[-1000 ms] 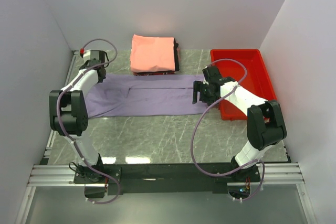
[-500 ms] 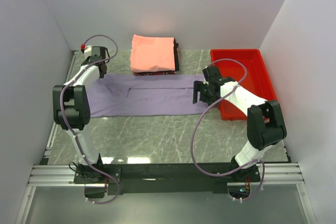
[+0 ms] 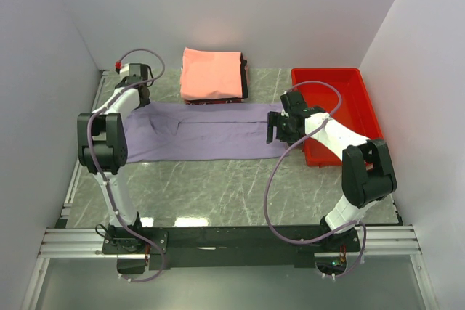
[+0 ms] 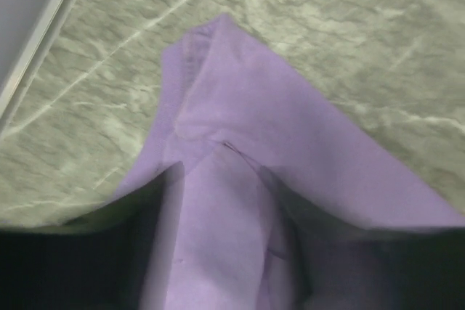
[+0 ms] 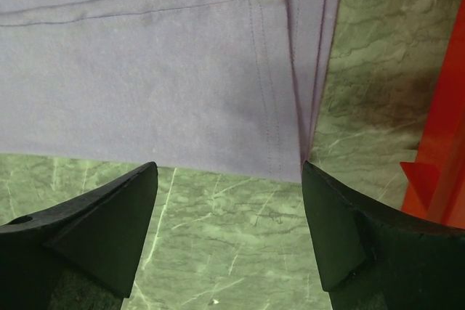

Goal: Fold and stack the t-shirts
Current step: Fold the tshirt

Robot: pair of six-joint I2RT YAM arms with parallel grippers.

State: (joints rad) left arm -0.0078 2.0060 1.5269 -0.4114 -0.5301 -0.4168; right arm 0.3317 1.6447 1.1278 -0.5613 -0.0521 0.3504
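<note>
Lavender-purple soft cloth t-shirt (image 3: 196, 132) lies spread in a long band across the middle of the grey marbled table (image 3: 218, 194), running from 9 o'clock to 3 o'clock. At its 10 o'clock corner sits the left pincer (image 3: 139, 96). In the left wrist view a ridge of the purple cloth runs up between its dark, blurred fingers (image 4: 156, 237), which are parted and seem to be moving, but whether they are closing on it or opening to release it cannot be told. The right pincer (image 3: 274, 127) hovers at the shirt's 3 o'clock end, released, its two black fingers (image 5: 94, 215) wide apart over the stitched hem and the bare table beside it, with nothing between them. At 12 o'clock, just beside the shirt's far edge, is a stack of folded shirts: a salmon-pink rectangle (image 3: 211, 72) on top, a black one (image 3: 245, 81) showing at its right side and a dark red one (image 3: 211, 101) peeking out beneath. A red plastic tray (image 3: 341, 74) stands at 2 o'clock, partly behind the right arm.
</note>
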